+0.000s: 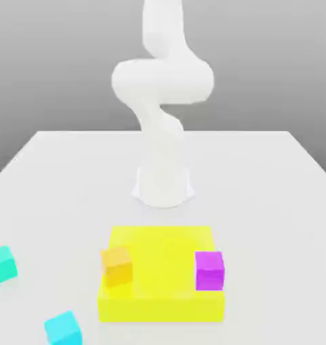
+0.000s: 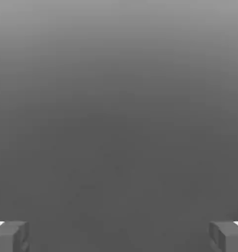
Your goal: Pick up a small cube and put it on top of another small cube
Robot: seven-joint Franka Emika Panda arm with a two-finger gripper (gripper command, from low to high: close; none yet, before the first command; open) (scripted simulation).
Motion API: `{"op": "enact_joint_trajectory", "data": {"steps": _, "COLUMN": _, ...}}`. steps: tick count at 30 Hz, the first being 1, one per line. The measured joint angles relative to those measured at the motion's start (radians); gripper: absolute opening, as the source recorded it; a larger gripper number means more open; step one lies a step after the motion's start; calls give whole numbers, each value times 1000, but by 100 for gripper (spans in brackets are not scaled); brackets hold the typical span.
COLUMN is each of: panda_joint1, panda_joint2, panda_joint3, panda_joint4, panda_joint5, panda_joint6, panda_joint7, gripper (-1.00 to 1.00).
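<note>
The teal cube [image 1: 2, 265] sits on the table [image 1: 240, 202], well apart from the yellow block [image 1: 161, 308], toward the exterior view's left. The tool [image 2: 119, 237] is wide open and has nothing in it. If its jaws come down not aligned with the cube's faces, they could hit a corner and push it away. The cube stands flat, turned a little against the block; being equal-sided, it has no long axis.
</note>
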Motion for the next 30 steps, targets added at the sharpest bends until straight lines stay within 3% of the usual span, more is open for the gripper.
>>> {"op": "enact_joint_trajectory", "data": {"steps": 9, "panda_joint1": -170, "panda_joint2": 331, "panda_joint3": -94, "panda_joint4": -61, "panda_joint5": -73, "panda_joint6": 134, "panda_joint7": 86, "gripper": 0}}
{"op": "enact_joint_trajectory", "data": {"steps": 15, "panda_joint1": -256, "panda_joint2": 547, "panda_joint3": -190, "panda_joint4": -102, "panda_joint5": -64, "panda_joint6": 225, "panda_joint7": 102, "gripper": 0}}
{"op": "enact_joint_trajectory", "data": {"steps": 24, "panda_joint1": -442, "panda_joint2": 883, "panda_joint3": -252, "panda_joint4": -162, "panda_joint5": 124, "panda_joint6": 360, "panda_joint7": 1, "gripper": 0}}
{"op": "enact_joint_trajectory", "data": {"steps": 30, "panda_joint1": -553, "panda_joint2": 1102, "panda_joint3": -163, "panda_joint4": -141, "panda_joint5": 258, "panda_joint6": 501, "panda_joint7": -91, "gripper": 0}}
